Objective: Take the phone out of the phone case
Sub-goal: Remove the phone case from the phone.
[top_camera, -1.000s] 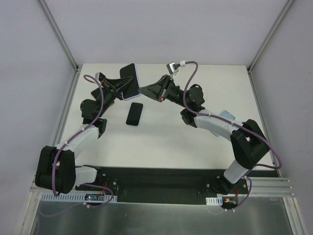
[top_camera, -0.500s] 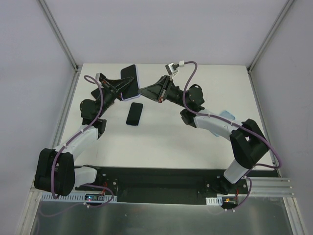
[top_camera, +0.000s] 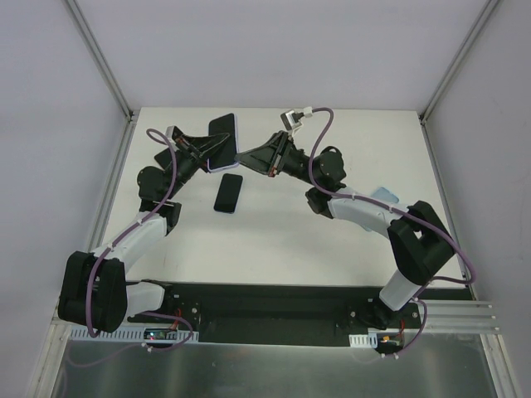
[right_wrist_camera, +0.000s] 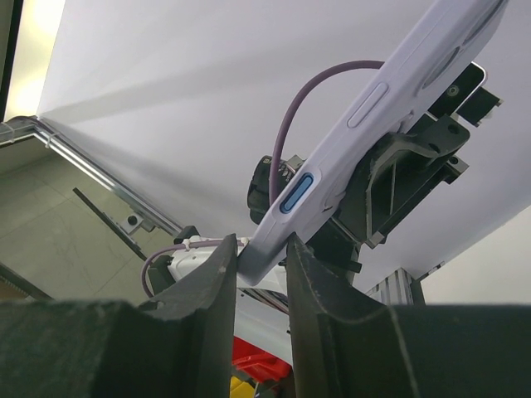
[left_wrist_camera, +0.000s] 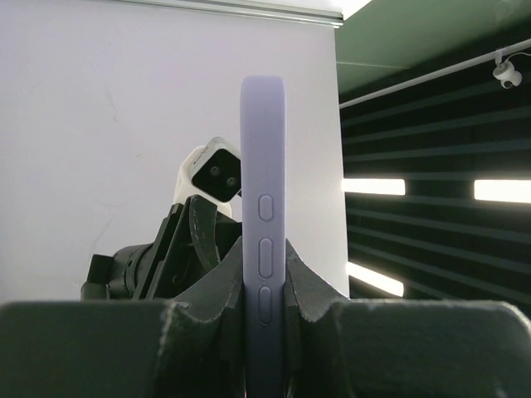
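**A:** Seen from above, our left gripper (top_camera: 212, 149) holds the lavender phone case (top_camera: 222, 131) aloft over the far side of the table (top_camera: 315, 240). Our right gripper (top_camera: 243, 155) meets the case at its lower corner.

**B:** And the phone?

**A:** A dark slab (top_camera: 229, 192) lies flat on the table just below the two grippers, apart from both. We take it for another phone. If we are right, the separation is still to be done. The case turns a dark face to the camera, and we take that for the glass of the phone inside.

**B:** What do we get from the left wrist?

**A:** There the phone case (left_wrist_camera: 264, 166) stands upright and edge-on, with its button covers in a column. Our left gripper (left_wrist_camera: 264, 286) is closed tight on its lower end, one finger (left_wrist_camera: 311, 286) pressing each side. No phone shows in this view.

**B:** And the right wrist?

**A:** The phone case (right_wrist_camera: 373, 99) slants up and away, its bottom corner sitting between our right gripper's (right_wrist_camera: 261, 257) fingers (right_wrist_camera: 216, 278). The jaws stand only narrowly apart and hug that corner closely. We cannot tell whether they pinch it or merely flank it.

**B:** So what is left?

**A:** By our reading, the main work. We need to free the corner of the case from the phone and pull the phone out.
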You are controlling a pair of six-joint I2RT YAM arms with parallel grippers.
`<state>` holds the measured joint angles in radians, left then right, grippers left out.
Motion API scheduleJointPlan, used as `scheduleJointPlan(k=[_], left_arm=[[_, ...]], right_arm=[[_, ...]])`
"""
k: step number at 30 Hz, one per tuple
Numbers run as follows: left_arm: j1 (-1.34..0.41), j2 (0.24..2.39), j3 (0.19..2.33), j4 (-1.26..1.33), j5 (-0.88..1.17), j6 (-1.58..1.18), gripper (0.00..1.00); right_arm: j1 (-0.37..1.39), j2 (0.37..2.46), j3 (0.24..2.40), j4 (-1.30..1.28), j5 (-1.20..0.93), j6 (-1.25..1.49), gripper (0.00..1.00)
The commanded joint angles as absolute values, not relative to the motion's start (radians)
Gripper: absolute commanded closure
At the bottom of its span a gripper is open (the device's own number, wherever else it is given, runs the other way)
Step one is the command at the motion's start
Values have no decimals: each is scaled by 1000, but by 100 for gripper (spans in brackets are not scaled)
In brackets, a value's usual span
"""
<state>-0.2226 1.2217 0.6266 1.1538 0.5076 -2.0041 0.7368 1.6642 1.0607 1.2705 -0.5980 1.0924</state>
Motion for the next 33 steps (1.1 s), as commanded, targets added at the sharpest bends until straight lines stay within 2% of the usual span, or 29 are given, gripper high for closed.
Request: scheduleJointPlan(k=[1,5,8,11,21,22,28,33], left_arm=[[-241,1210,658,1160,494,-2309,100],[-235,1213,657,1161,491,-2304,100],[-232,1218,657,1167,494,-2298,100],[-230,1220,658,1167,495,-2295,100],[-215,1221,647,1184,494,-2299,100],[-213,1223,647,1187,492,-2301,100],[-203,1218,657,1193,497,-2307,100],[-202,1221,655,1198,500,-2306,100]], right_arm=[[804,1660,1051,1497,-689,1081,74],[804,1657,1031,1499,-689,1088,75],[804,1649,1023,1499,-684,1088,66],[804,1643,1017,1497,-678,1088,63],[792,1605,994,1471,-644,1077,62],[788,1597,986,1462,-640,1066,58],[738,1539,888,1355,-586,1029,51],[741,1513,966,1237,-597,962,49]])
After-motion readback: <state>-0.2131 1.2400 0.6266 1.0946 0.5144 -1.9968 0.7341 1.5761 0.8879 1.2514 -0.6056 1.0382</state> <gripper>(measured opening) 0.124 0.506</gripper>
